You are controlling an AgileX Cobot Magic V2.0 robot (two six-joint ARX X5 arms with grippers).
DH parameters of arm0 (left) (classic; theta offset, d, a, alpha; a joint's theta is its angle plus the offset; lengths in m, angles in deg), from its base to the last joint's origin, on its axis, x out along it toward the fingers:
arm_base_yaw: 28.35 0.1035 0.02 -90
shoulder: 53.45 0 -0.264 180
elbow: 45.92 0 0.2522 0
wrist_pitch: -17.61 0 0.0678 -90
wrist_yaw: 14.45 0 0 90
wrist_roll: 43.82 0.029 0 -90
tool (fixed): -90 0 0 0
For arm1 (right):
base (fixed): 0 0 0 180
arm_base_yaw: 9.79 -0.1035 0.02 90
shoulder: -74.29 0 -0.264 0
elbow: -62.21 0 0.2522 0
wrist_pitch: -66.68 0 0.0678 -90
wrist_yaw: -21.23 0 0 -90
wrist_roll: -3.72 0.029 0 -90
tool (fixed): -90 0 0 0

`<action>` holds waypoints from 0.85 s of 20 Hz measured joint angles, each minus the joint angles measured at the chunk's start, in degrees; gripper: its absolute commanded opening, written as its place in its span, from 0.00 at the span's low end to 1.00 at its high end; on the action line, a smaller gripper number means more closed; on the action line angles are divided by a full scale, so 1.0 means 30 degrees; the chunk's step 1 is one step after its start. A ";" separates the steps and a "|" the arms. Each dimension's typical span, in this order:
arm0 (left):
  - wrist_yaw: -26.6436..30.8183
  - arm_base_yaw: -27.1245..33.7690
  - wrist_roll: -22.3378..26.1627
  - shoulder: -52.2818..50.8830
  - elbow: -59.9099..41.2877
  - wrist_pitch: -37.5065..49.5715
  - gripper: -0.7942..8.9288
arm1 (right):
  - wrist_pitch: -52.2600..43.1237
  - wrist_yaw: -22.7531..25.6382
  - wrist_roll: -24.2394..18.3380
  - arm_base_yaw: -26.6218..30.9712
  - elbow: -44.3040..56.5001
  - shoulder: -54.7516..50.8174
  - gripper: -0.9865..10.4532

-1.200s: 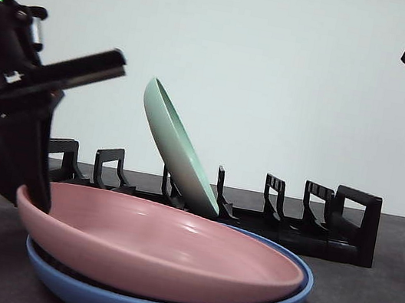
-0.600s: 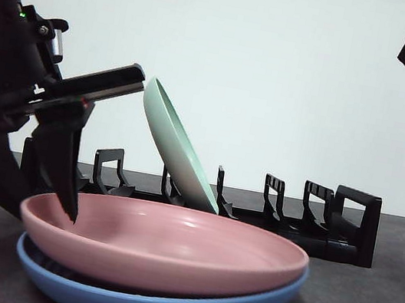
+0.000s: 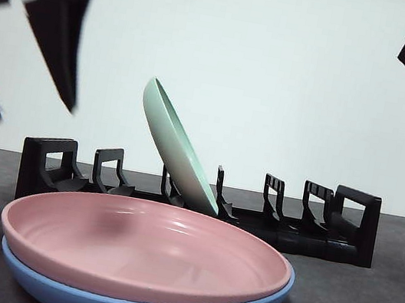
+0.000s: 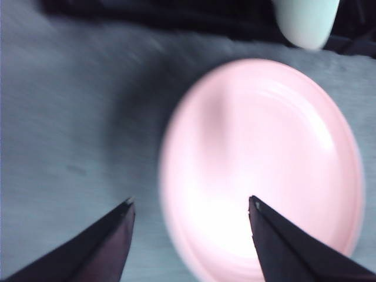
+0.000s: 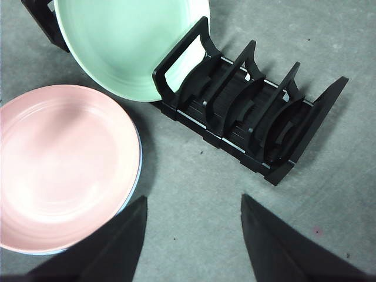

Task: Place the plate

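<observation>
The left gripper [image 4: 191, 214], jaws spread wide and empty, is hovering above the shallow pink ceramic plate [image 3: 146, 247], apparently unlifted; next, moving away from it.

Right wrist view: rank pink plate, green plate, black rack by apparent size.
1. black rack: longest span, and part of it is hidden behind the green plate.
2. pink plate and green plate: look alike in width; the green one is cropped by the frame and tilted, so no ranking between them.
</observation>
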 measured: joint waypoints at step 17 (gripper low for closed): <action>0.0350 0.6258 0.9449 -1.1934 0.1916 -0.6987 0.40 | 0.1151 -0.3162 0.4087 -0.1945 -0.7490 0.8539 0.31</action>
